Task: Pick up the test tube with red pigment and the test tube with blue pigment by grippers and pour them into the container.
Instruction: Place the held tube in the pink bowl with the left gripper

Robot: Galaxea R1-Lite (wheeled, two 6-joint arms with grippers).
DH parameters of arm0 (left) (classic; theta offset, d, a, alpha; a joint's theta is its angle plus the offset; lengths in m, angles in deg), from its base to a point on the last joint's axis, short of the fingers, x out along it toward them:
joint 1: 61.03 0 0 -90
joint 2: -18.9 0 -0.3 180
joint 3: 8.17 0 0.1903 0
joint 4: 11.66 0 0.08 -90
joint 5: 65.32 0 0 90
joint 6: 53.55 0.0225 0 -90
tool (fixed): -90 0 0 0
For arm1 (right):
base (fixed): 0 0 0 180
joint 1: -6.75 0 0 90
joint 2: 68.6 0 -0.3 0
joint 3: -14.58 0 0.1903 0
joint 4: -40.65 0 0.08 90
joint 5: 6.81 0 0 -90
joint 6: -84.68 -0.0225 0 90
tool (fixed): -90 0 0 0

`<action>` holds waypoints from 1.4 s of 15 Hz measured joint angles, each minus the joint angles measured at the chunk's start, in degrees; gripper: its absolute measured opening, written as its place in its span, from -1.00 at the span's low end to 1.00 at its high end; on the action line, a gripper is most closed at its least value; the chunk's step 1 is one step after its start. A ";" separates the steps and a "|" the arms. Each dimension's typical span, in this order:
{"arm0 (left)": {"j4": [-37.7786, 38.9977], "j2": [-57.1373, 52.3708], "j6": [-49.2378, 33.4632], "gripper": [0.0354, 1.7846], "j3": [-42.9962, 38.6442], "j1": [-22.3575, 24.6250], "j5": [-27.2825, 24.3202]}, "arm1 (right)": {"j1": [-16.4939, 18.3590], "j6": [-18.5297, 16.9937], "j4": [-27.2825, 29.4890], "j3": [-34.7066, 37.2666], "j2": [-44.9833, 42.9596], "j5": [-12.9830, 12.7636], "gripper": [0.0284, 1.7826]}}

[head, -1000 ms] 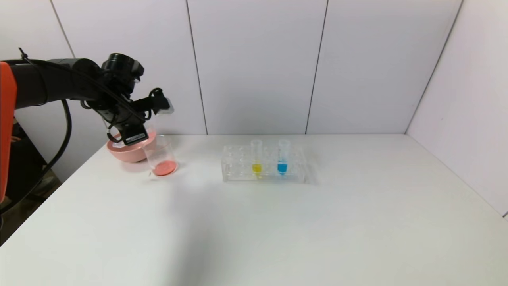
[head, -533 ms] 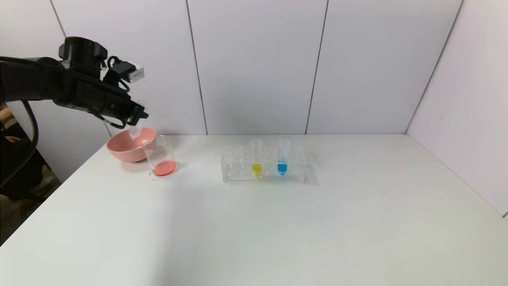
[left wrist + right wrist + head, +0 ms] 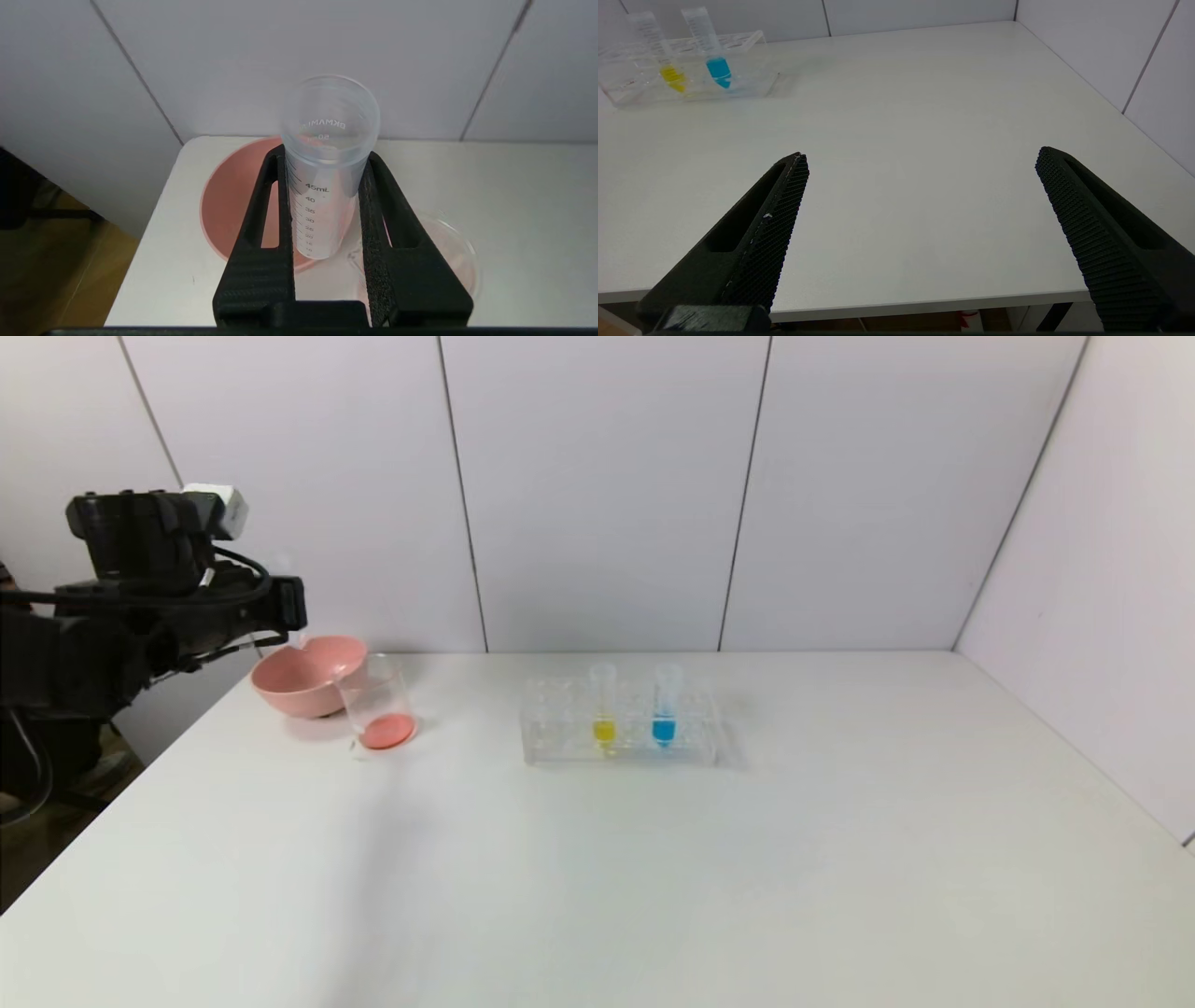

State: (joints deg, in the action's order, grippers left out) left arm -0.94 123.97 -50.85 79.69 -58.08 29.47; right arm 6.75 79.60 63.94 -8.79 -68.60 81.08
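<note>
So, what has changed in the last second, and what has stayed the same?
The left gripper, shut on the emptied test tube, turned back from its tipped pose over the container and rose a little, still over the pink bowl. The red liquid in the container, the blue tube, the yellow tube and the rack are unchanged.

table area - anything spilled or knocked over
Nothing stands out. The container stands upright with red pigment at its bottom, no spill on the table. The left gripper holds the emptied tube.
</note>
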 joint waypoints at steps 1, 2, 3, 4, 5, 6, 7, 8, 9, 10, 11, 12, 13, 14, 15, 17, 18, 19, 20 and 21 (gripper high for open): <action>6.60 -0.61 -1.05 -0.55 -4.13 0.11 2.73 | 0.00 0.00 0.00 0.00 0.00 0.00 0.99; 12.98 -1.13 -2.10 -0.55 -8.01 0.16 5.44 | 0.02 0.00 0.00 0.00 0.00 0.00 0.99; 17.79 -1.57 -3.00 -0.55 -11.13 0.21 7.30 | 0.00 0.01 0.00 0.00 0.00 0.00 0.99; 21.11 -1.95 -3.84 -0.55 -13.56 0.22 8.52 | 0.00 0.00 0.00 0.00 0.00 0.00 0.99; 22.70 -2.15 -4.17 -0.55 -14.99 0.44 8.96 | 0.00 0.00 0.00 0.00 0.00 0.00 0.99; 22.86 -2.15 -4.23 -0.55 -15.43 0.63 8.98 | 0.00 0.00 0.00 0.00 0.00 0.00 0.99; 22.91 -1.84 -4.34 -0.55 -15.46 0.73 9.01 | 0.00 0.00 0.00 0.00 0.00 0.00 0.99; 22.99 -1.05 -4.62 -0.55 -15.07 0.77 8.98 | 0.00 0.00 0.00 0.00 0.00 0.00 0.99; 23.08 0.13 -4.86 -0.55 -14.24 0.93 8.98 | 0.00 0.00 0.00 0.00 0.00 0.00 0.99; 23.38 1.74 -5.03 -0.55 -12.92 1.16 8.96 | 0.00 0.00 0.00 0.00 0.00 0.00 0.99; 23.86 3.85 -5.28 -0.55 -11.19 1.40 8.96 | 0.00 0.00 0.00 0.00 0.00 0.00 0.99; 24.60 5.84 -5.50 -0.55 -9.34 1.60 8.96 | 0.00 0.00 0.00 0.00 0.00 0.00 0.99; 25.09 8.08 -5.64 -0.55 -7.63 1.71 8.98 | 0.00 0.00 0.00 0.00 0.00 0.00 0.99; 25.42 10.34 -5.86 -0.55 -5.97 1.84 9.01 | 0.00 0.00 0.00 0.00 0.00 0.00 0.99; 25.50 12.13 -6.17 -0.55 -4.82 1.93 9.01 | 0.00 0.00 0.00 0.00 0.00 0.00 0.99; 25.59 14.63 -6.66 -0.55 -3.24 1.97 9.01 | 0.00 0.00 0.00 0.00 0.00 0.00 0.99; 25.61 15.38 -6.74 -0.55 -2.89 2.00 9.01 | 0.00 0.00 0.00 0.00 0.00 0.00 0.99; 25.61 15.90 -6.74 -0.55 -2.67 2.01 8.96 | 0.00 0.00 0.00 0.00 0.00 0.00 0.99; 25.61 16.29 -6.90 -0.53 -2.45 2.04 8.94 | 0.00 0.00 0.00 0.00 0.00 0.00 0.99; 25.61 16.54 -7.38 -0.49 -2.36 2.04 8.92 | 0.00 0.00 0.00 0.00 0.00 0.00 0.99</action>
State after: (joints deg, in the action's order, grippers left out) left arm 24.67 140.51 -58.23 77.32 -56.05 38.39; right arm 6.75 79.60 63.94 -8.79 -68.60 81.08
